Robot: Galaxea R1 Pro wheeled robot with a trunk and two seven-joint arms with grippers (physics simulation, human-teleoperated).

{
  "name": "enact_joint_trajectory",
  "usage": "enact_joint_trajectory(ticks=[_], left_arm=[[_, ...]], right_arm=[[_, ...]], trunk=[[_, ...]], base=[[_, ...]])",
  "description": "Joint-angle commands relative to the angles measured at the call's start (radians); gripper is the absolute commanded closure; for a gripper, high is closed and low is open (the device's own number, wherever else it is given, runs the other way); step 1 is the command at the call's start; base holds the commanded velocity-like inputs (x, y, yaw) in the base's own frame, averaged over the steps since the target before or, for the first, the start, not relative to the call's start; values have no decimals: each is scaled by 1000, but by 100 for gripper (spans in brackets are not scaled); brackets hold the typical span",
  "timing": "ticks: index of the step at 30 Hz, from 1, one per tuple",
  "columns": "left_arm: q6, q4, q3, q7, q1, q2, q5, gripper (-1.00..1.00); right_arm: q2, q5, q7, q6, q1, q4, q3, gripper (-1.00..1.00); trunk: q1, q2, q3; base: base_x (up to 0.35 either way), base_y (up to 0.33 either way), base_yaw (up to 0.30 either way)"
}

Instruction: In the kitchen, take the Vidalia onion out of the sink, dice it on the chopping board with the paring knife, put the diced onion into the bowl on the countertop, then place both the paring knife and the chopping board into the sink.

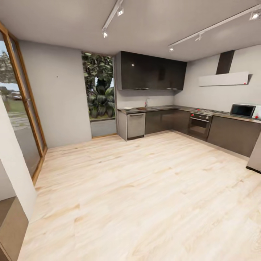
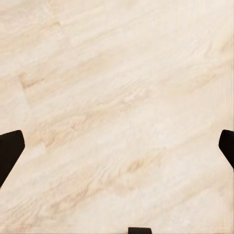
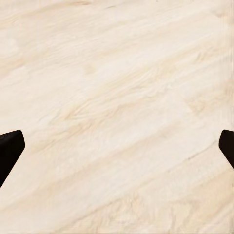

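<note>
A pale wood floor (image 1: 137,195) spans the room between me and the kitchen, with no object lying on it along that stretch. At the far side an L-shaped grey countertop (image 1: 174,107) runs over dark cabinet fronts; one block of dark wall cabinets (image 1: 152,71) hangs above its left run. One tall window (image 1: 98,87) with plants behind it stands left of the cabinets, and a glazed door frame (image 1: 21,105) lines the left wall. A white wall edge (image 1: 14,159) sits close at my left.

On the counter line I count one steel dishwasher front (image 1: 136,125), one oven (image 1: 199,125) under a hob, one microwave (image 1: 243,110) and one extractor hood (image 1: 224,78). Two light tracks (image 1: 112,16) cross the ceiling.

The sink (image 1: 145,108) is on the left run, marked by its tap; it is too distant to tell its contents. A small white bowl (image 1: 127,108) sits just left of it.

My left gripper (image 2: 117,146) hangs over bare floor, fingertips (image 2: 10,148) set wide apart, holding nothing. My right gripper (image 3: 117,146) is likewise spread wide and empty.
</note>
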Motion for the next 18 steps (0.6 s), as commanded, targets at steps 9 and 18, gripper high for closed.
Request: enact_joint_trajectory(ticks=[9, 18], left_arm=[[-3, 0, 1, 0, 0, 0, 0, -100], [-3, 0, 1, 0, 0, 0, 0, -100]], right_arm=[[0, 0, 0, -2, 0, 0, 1, -100], [0, 1, 0, -3, 0, 0, 1, -100]], trunk=[[1, 0, 4], [1, 0, 5]], base=[[320, -109, -188], [320, -104, -7]])
